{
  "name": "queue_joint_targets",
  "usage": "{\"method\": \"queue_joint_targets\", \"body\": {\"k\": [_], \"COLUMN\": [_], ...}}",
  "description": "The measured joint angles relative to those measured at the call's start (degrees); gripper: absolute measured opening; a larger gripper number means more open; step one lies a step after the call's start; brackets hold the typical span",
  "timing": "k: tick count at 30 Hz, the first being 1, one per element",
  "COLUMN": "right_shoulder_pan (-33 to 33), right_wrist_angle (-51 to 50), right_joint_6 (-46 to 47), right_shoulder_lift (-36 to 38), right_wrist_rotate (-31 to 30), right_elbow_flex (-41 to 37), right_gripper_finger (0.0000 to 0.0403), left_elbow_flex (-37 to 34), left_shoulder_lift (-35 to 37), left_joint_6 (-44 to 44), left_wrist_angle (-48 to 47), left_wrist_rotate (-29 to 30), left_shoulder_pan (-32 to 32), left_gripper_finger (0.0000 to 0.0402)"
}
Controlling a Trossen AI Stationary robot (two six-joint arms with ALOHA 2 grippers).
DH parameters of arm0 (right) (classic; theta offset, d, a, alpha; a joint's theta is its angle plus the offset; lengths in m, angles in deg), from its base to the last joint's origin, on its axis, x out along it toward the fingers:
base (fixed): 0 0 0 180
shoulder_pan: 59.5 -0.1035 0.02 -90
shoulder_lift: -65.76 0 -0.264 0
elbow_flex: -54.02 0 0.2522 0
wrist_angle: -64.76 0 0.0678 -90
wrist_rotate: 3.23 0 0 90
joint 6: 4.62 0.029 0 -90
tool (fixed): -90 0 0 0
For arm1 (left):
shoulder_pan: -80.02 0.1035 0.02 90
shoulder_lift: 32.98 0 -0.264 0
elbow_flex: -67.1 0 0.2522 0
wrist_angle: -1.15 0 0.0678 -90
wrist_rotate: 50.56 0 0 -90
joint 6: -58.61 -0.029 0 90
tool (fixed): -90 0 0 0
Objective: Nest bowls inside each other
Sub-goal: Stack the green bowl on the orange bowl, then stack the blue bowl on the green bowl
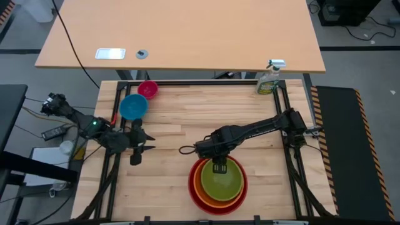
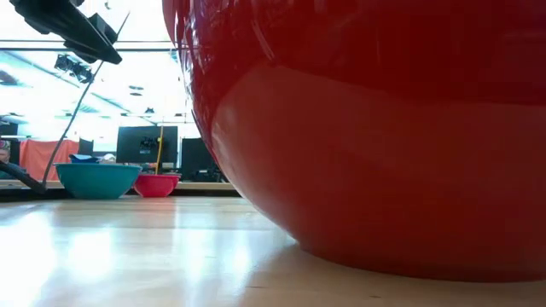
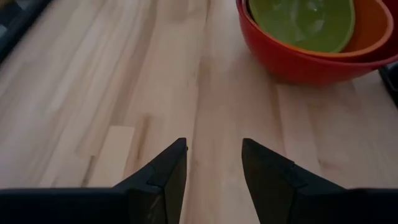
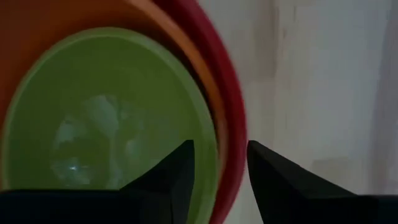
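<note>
From where I stand, 3 bowls are already nested near the front of the table (image 1: 181,106): the lime green bowl (image 1: 221,178) sits inside the orange bowl (image 1: 200,181), which sits in the red bowl (image 1: 215,207). The right gripper (image 1: 219,167) hovers over the green rim, fingers apart, holding nothing. The left gripper (image 1: 136,154) waits, fingers spread and empty, just in front of the blue bowl (image 1: 133,107); the pink bowl (image 1: 148,89) lies touching it behind. These look light, stiff, glossy and probably slippery, so I'd pinch the thin rim wall
</note>
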Motion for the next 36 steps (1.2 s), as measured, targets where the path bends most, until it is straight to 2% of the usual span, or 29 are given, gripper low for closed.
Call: {"method": "queue_joint_targets", "body": {"k": [5,10,12,18,22,32,34,36], "right_shoulder_pan": [-0.93,-3.15,-3.91,-4.14,-6.21,-8.96,-8.58,-8.16], "right_wrist_angle": [-0.96,3.14,4.97,2.71,2.78,4.31,2.82,2.74], "right_joint_6": [-1.56,-1.63,-1.23,9.74,16.63,18.75,18.72,16.69], "right_shoulder_lift": [0.51,4.61,6.56,12.03,14.36,11.91,12.22,13.28], "right_wrist_rotate": [-0.97,-12.44,-14.49,-13.68,-9.90,-3.61,-5.46,-10.04], "right_elbow_flex": [0.78,0.33,-1.41,-8.85,-12.43,-18.26,-16.51,-14.85], "right_gripper_finger": [0.0154,0.0154,0.0154,0.0150,0.0146,0.0144,0.0144,0.0144], "left_elbow_flex": [0.00,0.00,0.00,0.00,0.00,0.00,0.00,0.00], "left_shoulder_lift": [0.08,0.08,0.08,0.08,0.08,0.08,0.08,0.06], "left_joint_6": [-0.42,-0.55,-1.41,-4.33,-4.63,-7.07,-6.28,-5.47], "left_wrist_angle": [0.04,0.27,0.25,-0.10,-0.28,-0.63,-0.65,-0.80], "left_wrist_rotate": [-1.86,-3.86,-4.17,-4.19,-4.20,-4.18,-4.20,-4.20], "left_shoulder_pan": [1.43,1.76,1.59,1.53,1.53,1.56,1.95,2.90], "left_gripper_finger": [0.0157,0.0157,0.0157,0.0157,0.0157,0.0157,0.0157,0.0157]}}
